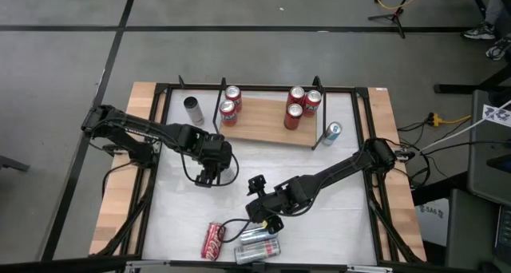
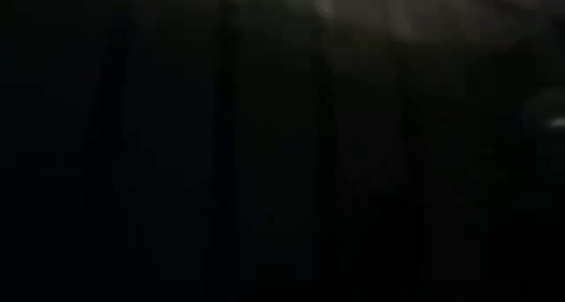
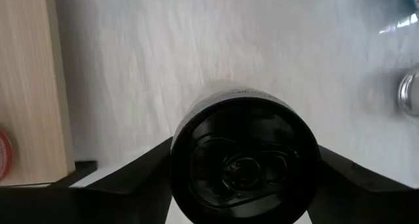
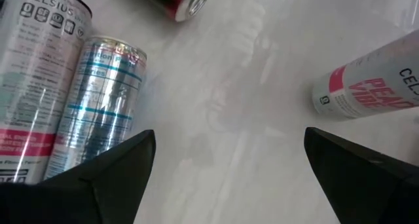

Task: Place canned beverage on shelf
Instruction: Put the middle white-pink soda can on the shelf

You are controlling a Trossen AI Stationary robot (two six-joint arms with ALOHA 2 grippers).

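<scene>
We count five red cans (image 1: pixel 295 113) upright on the shelf (image 1: pixel 259 123), upper centre. Left gripper (image 1: pixel 209 176), mid-frame, pinches a white can (image 3: pixel 245 160). Right gripper (image 1: pixel 270 223), jaws spread, hovers over lying cans (image 1: pixel 257 246), bottom centre.

"CELSIUS" on a white can (image 4: pixel 36 86) lying on the table.

The low view is almost wholly dark, with nothing on the table to make out. In the left wrist view a white can's black lid (image 3: pixel 243 160) fills the lower middle, cut off by the edge. In the right wrist view the Celsius can (image 4: pixel 33 73) runs past the edge.
</scene>
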